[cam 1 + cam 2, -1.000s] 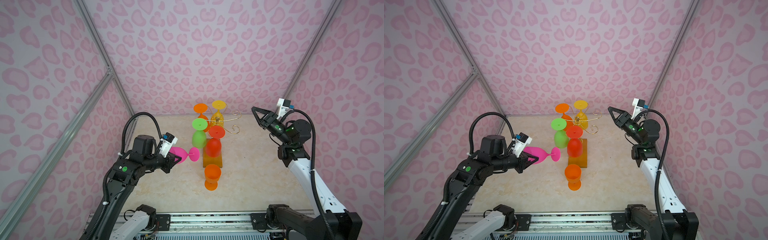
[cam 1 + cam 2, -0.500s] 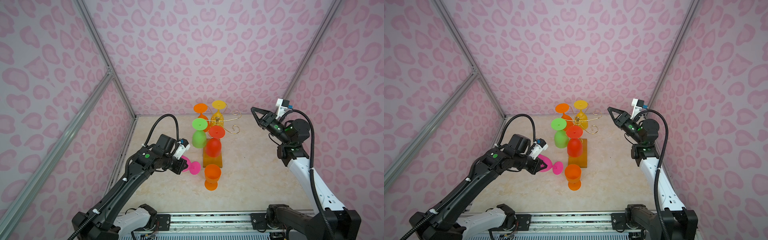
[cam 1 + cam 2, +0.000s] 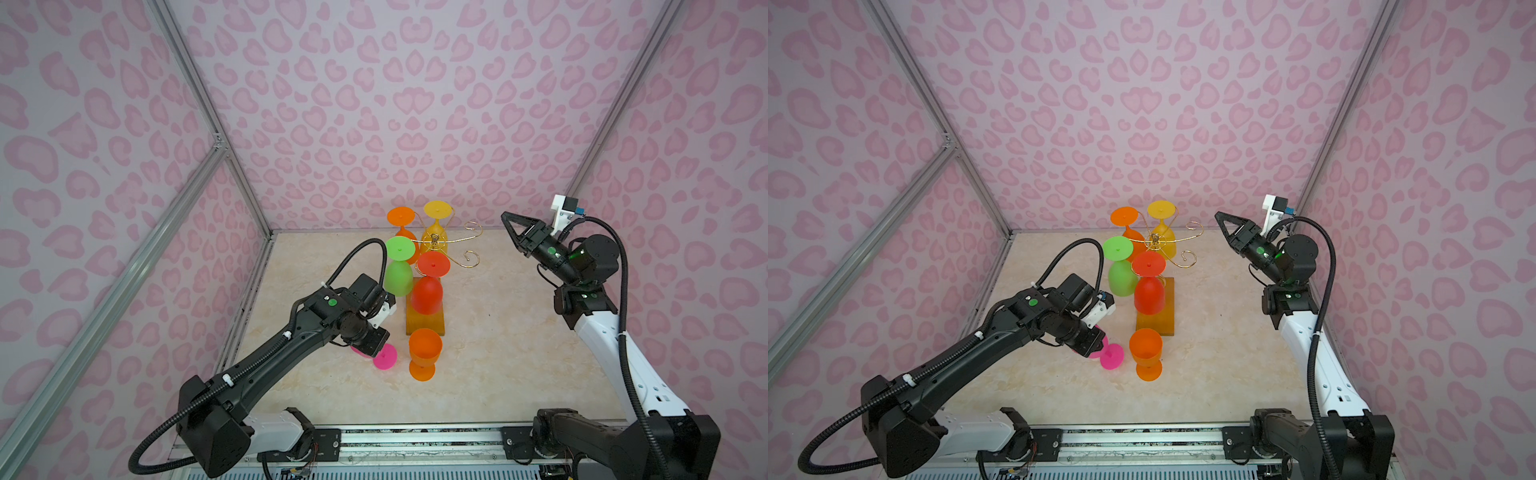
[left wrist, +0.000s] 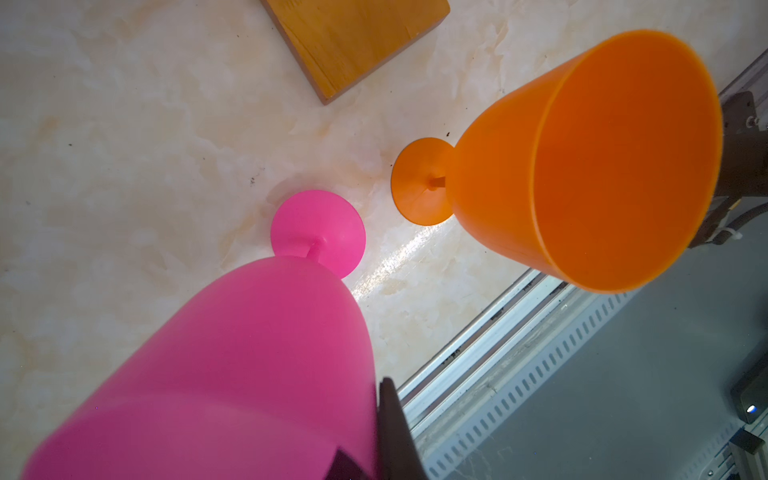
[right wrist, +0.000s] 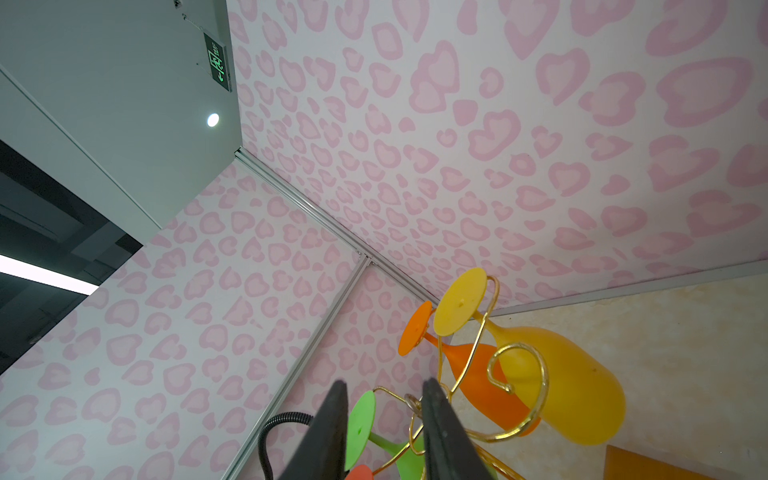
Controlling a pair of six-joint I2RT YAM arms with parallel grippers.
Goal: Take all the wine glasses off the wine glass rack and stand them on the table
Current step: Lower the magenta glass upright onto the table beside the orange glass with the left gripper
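The left gripper (image 3: pixel 368 347) was clamped on the bowl of the pink wine glass (image 4: pixel 232 365), which was tilted and clear of the wine glass rack (image 3: pixel 424 326). Its foot sat low off the base's front left corner, just beside an upright orange wine glass (image 3: pixel 424 353); foot contact with the tabletop (image 3: pixel 519 353) could not be confirmed. The rack stood mid-tabletop toward the back edge with a green glass (image 3: pixel 398 276), a red glass (image 3: pixel 427 293), a second orange glass (image 3: pixel 401 218) and a yellow glass (image 3: pixel 436 210) hanging inverted, and the right gripper (image 5: pixel 385 384) was raised beside it, jaws parted and empty.
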